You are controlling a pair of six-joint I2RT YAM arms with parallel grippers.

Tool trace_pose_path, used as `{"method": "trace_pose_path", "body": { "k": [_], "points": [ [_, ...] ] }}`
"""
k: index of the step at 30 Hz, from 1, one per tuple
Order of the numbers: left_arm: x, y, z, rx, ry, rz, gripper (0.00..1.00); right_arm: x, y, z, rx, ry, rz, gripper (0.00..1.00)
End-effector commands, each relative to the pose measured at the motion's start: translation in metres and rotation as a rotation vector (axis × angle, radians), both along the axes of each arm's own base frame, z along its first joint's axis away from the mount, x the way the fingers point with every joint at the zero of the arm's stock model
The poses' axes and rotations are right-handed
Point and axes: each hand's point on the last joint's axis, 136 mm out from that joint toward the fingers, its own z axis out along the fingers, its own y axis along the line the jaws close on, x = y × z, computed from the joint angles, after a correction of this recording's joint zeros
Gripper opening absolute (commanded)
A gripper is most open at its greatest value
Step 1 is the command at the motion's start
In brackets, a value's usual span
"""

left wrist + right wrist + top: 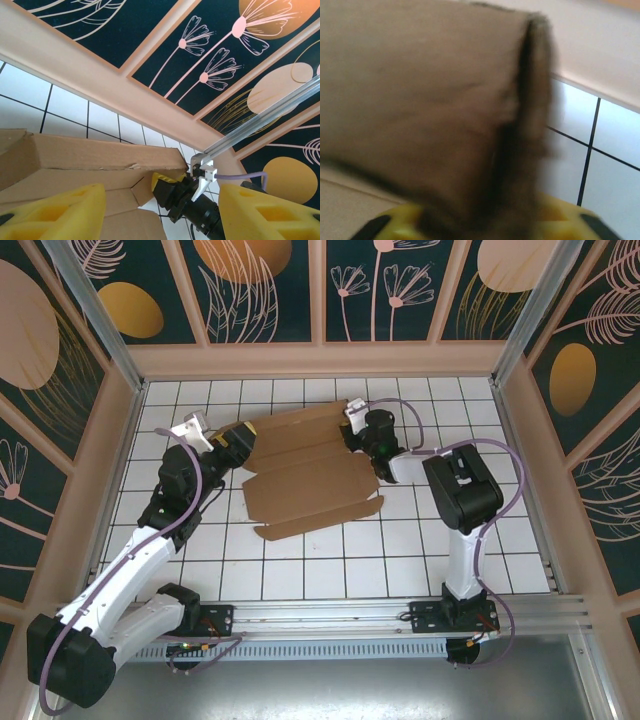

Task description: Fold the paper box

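The paper box is a brown cardboard blank lying mostly flat in the middle of the tiled floor, with its far flaps raised. My left gripper is at its far left edge. In the left wrist view its yellow fingers stand wide apart and open, with the paper box ahead and low between them. My right gripper is at the box's far right corner. In the left wrist view the right gripper is closing on the raised flap's corner. In the right wrist view a blurred flap of the paper box runs down into my right gripper.
The white tiled floor is walled by patterned panels on three sides. A metal rail with both arm bases runs along the near edge. A metal post stands at the back corner.
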Motion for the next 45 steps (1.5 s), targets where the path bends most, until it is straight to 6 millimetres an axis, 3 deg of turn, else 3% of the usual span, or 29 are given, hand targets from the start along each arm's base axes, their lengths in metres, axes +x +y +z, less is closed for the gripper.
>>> {"method": "trace_pose_path", "body": {
  "k": [1, 5, 8, 10, 14, 19, 23, 29, 35, 41, 45],
  "points": [
    [0.001, 0.003, 0.005, 0.019, -0.028, 0.016, 0.61, -0.001, 0.012, -0.004, -0.027, -0.015, 0.016, 0.15],
    [0.003, 0.012, 0.002, 0.067, 0.001, 0.061, 0.61, -0.007, 0.005, 0.008, -0.026, -0.043, -0.032, 0.13],
    [0.004, 0.024, -0.006, 0.156, 0.039, 0.121, 0.66, -0.027, -0.009, 0.018, 0.013, -0.044, -0.068, 0.13],
    [0.006, 0.027, -0.01, 0.206, 0.074, 0.134, 0.71, -0.043, -0.021, 0.015, 0.009, -0.02, -0.098, 0.1],
    [0.009, 0.0, -0.015, 0.212, 0.109, -0.012, 0.67, -0.07, -0.045, 0.008, 0.045, 0.061, -0.179, 0.07],
    [0.012, -0.024, -0.049, 0.193, 0.303, -0.132, 0.69, -0.095, -0.065, -0.006, 0.059, 0.112, -0.281, 0.08],
    [0.01, -0.028, -0.072, 0.137, 0.408, -0.167, 0.71, -0.103, -0.078, -0.018, 0.064, 0.152, -0.375, 0.05],
    [0.013, -0.038, -0.088, 0.044, 0.475, -0.228, 0.67, -0.114, -0.092, -0.028, 0.098, 0.158, -0.437, 0.0],
    [0.009, -0.034, -0.095, 0.065, 0.501, -0.221, 0.68, -0.13, -0.095, -0.029, 0.112, 0.121, -0.474, 0.0],
    [0.024, -0.019, -0.084, 0.121, 0.468, -0.16, 0.68, -0.131, -0.089, -0.035, 0.08, 0.13, -0.466, 0.0],
    [0.032, -0.028, -0.089, 0.085, 0.46, -0.202, 0.66, -0.129, -0.087, -0.033, 0.08, 0.132, -0.461, 0.0]
  ]
}}
